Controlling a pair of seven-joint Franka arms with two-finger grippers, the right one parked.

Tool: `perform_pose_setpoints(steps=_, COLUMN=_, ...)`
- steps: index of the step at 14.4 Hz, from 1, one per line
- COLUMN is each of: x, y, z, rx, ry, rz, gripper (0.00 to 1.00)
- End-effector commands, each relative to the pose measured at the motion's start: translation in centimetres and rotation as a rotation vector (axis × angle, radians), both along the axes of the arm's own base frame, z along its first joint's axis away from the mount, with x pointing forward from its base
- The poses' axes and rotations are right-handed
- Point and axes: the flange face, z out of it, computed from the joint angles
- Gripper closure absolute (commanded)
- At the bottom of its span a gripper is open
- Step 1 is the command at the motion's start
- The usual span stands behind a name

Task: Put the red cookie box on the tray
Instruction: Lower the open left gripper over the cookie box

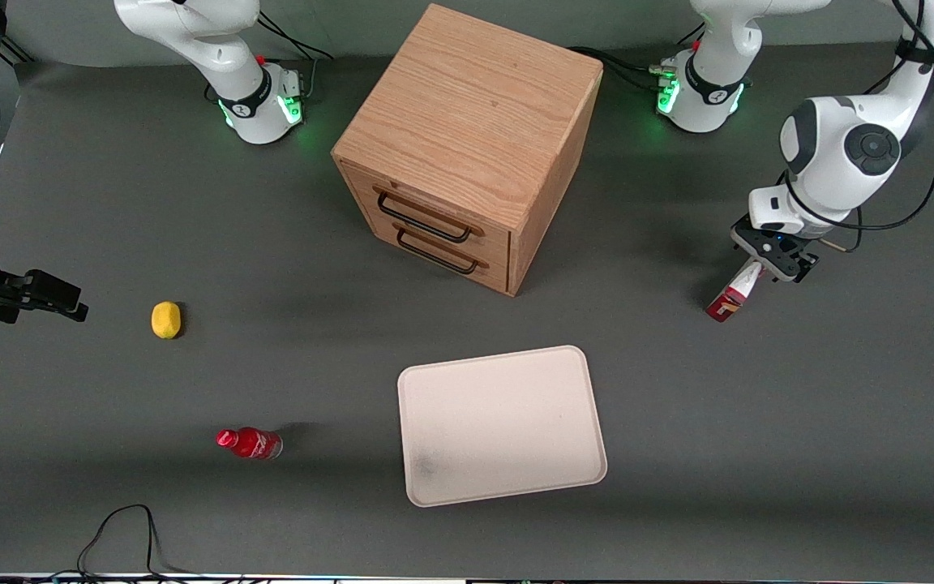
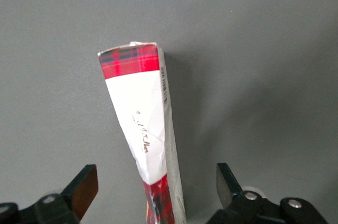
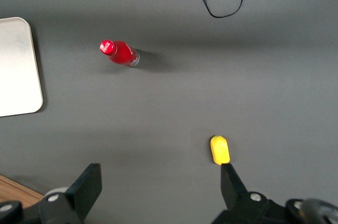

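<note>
The left arm's claw (image 1: 761, 272) sits near the working arm's end of the bench (image 1: 759, 422), directly over the upper end of the red cookie box (image 1: 733, 295). In the left wrist view its 2 fingers (image 2: 84, 187) stand wide apart with the box (image 2: 142, 129) rising between them, touching neither. The claw is open and holds nothing.

The box looks tilted, its lower end on the bench and its upper end up among the fingers; whether it leans on some part of the claw cannot be told. The tray (image 1: 502, 423) lies flat and bare, well apart from the box, nearer the front camera than the wooden drawer cabinet (image 1: 467, 146).

The grasp seems to be the step in hand, and several things could spoil it. The box is slim and stands on a narrow end, so if 1 finger meets it before the other, it may tip and fall flat. A pinch near the very end could let the long cardboard swing or slip during the carry. Too hard a squeeze could crush the thin, already creased walls. On the way to the tray, a low path risks catching the hanging end on the rim.

A yellow object (image 1: 165, 319) and a small red bottle (image 1: 250, 443) lie toward the parked arm's end, clear of that route.
</note>
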Motion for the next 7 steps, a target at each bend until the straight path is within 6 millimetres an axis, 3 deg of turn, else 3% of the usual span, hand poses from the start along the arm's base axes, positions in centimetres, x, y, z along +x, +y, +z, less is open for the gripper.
perform_pose_setpoints(steps=1, x=0.22, y=0.30, z=-1.58, rx=0.004, ry=-0.005, rz=-0.021, gripper=0.00)
perform_pose_setpoints(steps=5, x=0.18, y=0.30, z=-2.28, rx=0.004, ry=0.009, rz=-0.021, gripper=0.00)
perform_pose_setpoints(steps=6, x=0.17, y=0.30, z=-2.29, rx=0.004, ry=0.010, rz=-0.021, gripper=0.07)
perform_pose_setpoints(steps=7, x=0.19, y=0.44, z=-2.27, rx=0.004, ry=0.012, rz=-0.018, gripper=0.35)
